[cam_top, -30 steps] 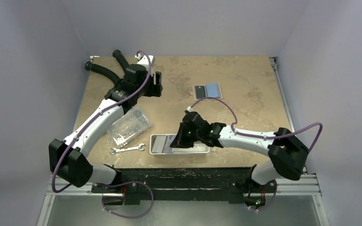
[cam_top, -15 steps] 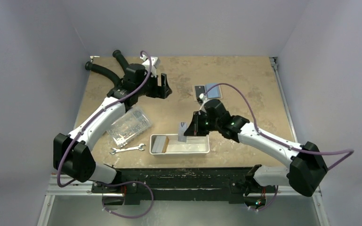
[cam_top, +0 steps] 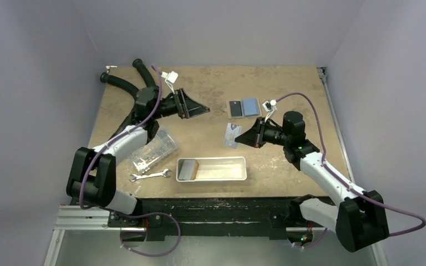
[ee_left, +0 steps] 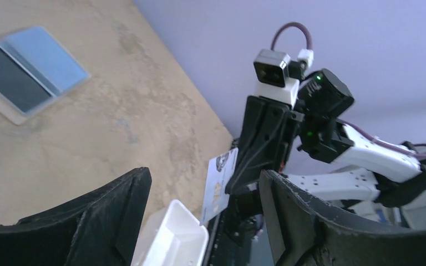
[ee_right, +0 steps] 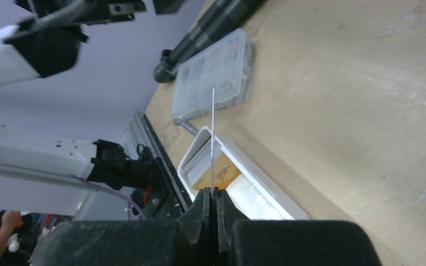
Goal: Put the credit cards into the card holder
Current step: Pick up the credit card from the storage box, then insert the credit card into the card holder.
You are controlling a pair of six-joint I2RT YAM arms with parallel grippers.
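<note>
Jaws pinched on a card (cam_top: 232, 135), the right gripper (cam_top: 242, 138) hovers mid-frame below the holder (cam_top: 250, 107); left gripper (cam_top: 202, 110) gapes, upper left.

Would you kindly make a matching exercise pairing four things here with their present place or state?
1 card holder
2 wrench
3 pale card
4 left end effector

A open, holding nothing
B pinched in the right end effector
C lying open at the far side of the table
D flat beside the white tray

Pairs: 1-C, 2-D, 3-B, 4-A
</note>
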